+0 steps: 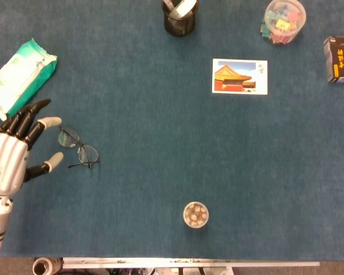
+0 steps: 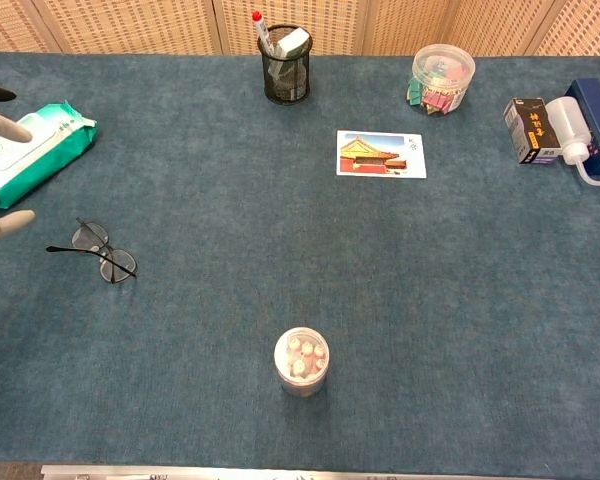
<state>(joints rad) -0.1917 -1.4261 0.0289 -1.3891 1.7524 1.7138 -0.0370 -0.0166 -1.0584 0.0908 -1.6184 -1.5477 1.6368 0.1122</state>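
Note:
My left hand (image 1: 11, 152) hovers at the left edge of the head view with its fingers spread and nothing in it. In the chest view only its fingertips (image 2: 2, 125) show at the left border. A pair of thin-framed glasses (image 1: 79, 148) (image 2: 102, 250) lies on the blue table just right of the hand, apart from it. A green wet-wipe pack (image 1: 20, 77) (image 2: 30, 150) lies just beyond the hand. My right hand appears in neither view.
A small clear jar (image 1: 195, 215) stands near the front edge. A postcard (image 1: 239, 76) lies at centre right. At the back stand a black mesh pen cup (image 1: 179, 15), a clear tub of clips (image 1: 284, 20), a dark box (image 1: 337, 59) and a white squeeze bottle (image 2: 572, 145).

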